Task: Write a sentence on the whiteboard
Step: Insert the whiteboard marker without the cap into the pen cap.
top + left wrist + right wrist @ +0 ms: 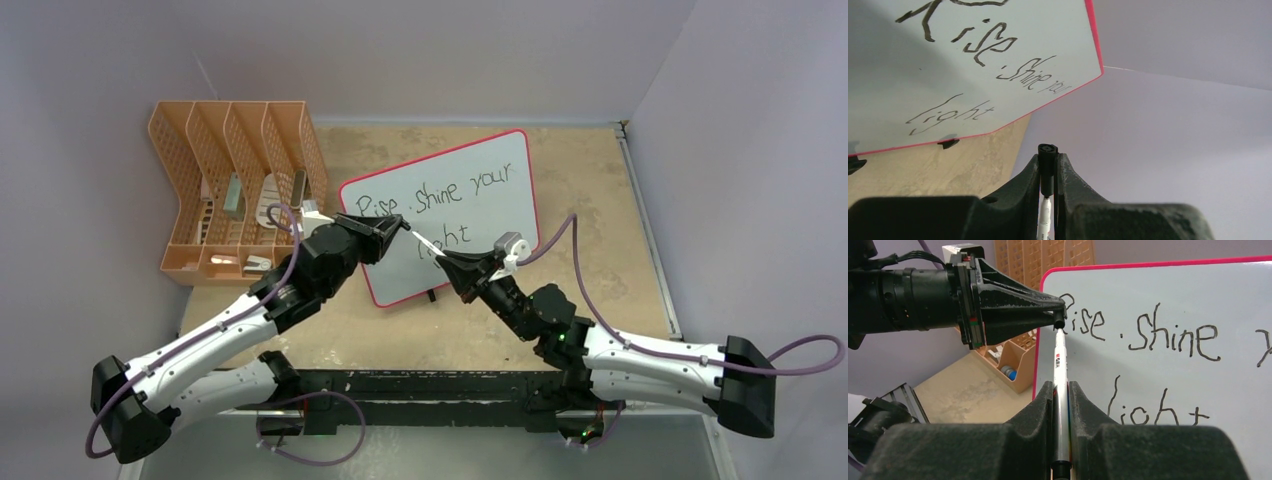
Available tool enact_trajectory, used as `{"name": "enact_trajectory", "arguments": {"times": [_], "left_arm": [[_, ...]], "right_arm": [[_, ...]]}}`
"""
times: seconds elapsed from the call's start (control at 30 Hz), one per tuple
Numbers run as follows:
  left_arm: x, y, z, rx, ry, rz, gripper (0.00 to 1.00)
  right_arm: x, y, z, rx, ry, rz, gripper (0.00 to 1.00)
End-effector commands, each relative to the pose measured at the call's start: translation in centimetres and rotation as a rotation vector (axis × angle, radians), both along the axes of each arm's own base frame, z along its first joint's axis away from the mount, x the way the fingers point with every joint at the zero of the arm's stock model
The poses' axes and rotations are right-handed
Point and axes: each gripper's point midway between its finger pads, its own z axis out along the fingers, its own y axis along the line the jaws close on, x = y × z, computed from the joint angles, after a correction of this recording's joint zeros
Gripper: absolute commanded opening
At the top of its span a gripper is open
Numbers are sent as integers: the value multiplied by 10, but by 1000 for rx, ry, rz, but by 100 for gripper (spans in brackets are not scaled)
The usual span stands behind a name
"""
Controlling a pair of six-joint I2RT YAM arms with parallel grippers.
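Two tools on one marker: left tool pinching the cap, right tool clamping the barrel. Sentence on whiteboard behind.

Red-rimmed whiteboard standing slightly askew, black handwritten sentence "Rise . shine your light", two lines

The right wrist view's edge cuts off "your" in the sentence, and the left gripper hides most of its "R". Items in the orange rack are too small to identify.
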Motion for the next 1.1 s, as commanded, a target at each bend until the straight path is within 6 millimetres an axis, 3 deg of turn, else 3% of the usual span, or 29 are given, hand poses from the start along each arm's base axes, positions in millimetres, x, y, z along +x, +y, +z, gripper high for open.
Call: {"name": "enact_trajectory", "arguments": {"times": [0.0,0.63,1.07], "left_arm": [[0,-1,25,-98,-56,-1,0],[-1,-7,18,-91,-54,-29,0],[-3,-9,18,-99,-55,-47,0]], "right_arm": [[-3,4,30,69,-53,20,0],[-2,-7,33,102,-51,-17,0],[2,-4,26,79,-32,-29,0]]}}
